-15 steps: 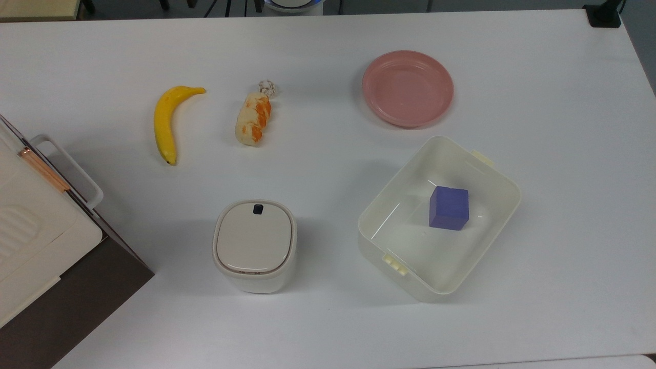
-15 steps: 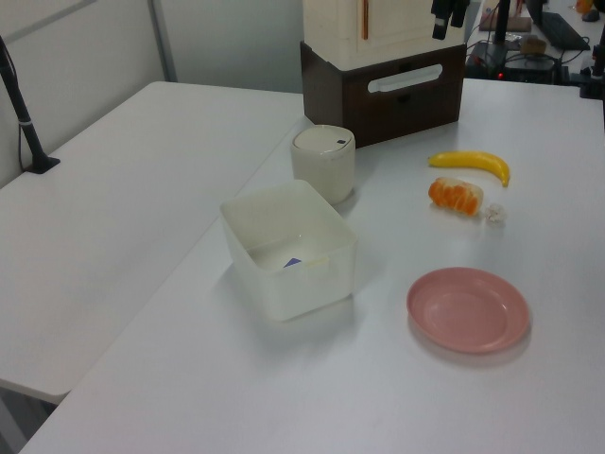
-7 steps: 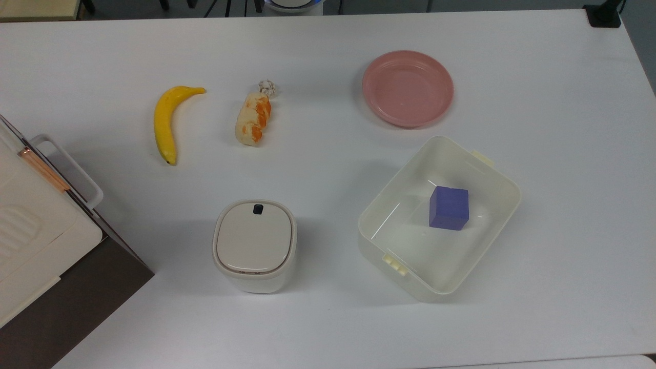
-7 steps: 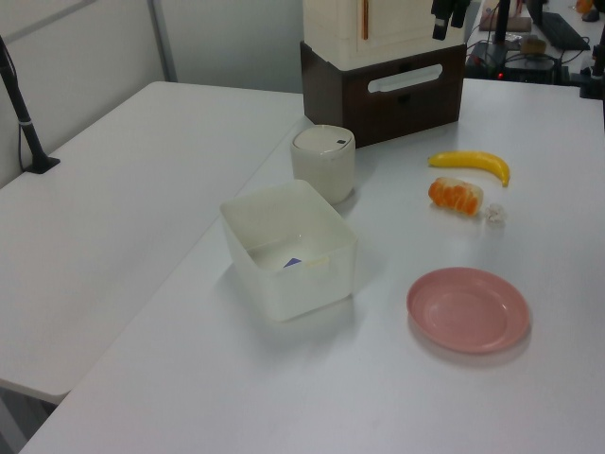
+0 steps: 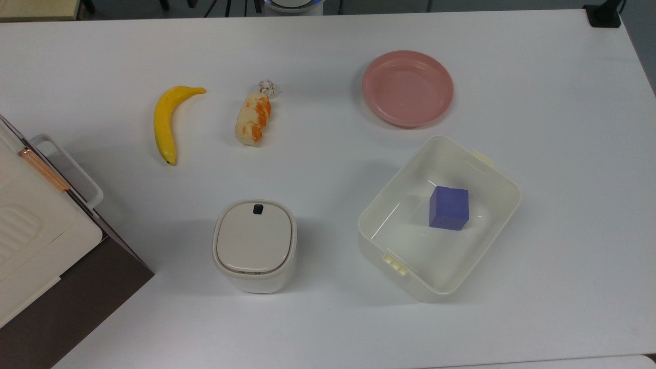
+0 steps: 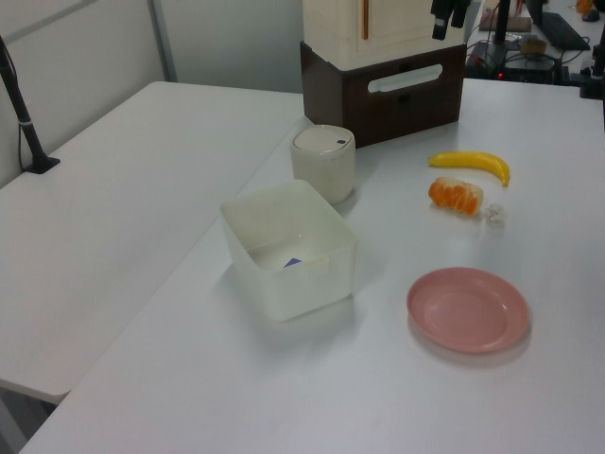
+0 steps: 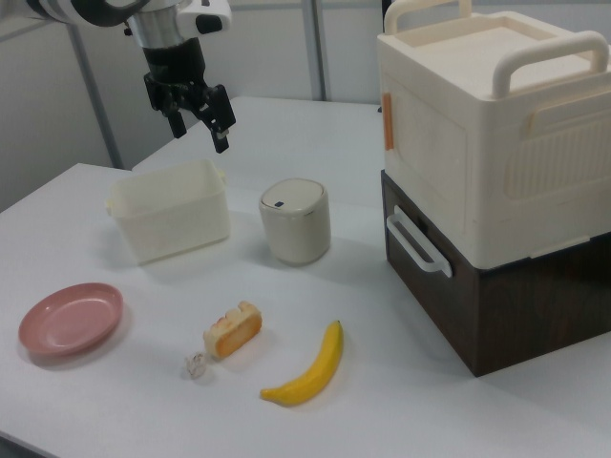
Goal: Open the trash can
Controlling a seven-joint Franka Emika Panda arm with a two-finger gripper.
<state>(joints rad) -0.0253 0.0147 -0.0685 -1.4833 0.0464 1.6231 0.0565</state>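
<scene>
– Where's the bin?

– The bin stands on the table with its lid flat down, between the appliance at the top view's left and the tub at the top view's right. A banana lies beyond it.

– And the gripper?

– In the right view the gripper hangs high above the tub, well apart from the bin, fingers spread wide and holding nothing.
</scene>
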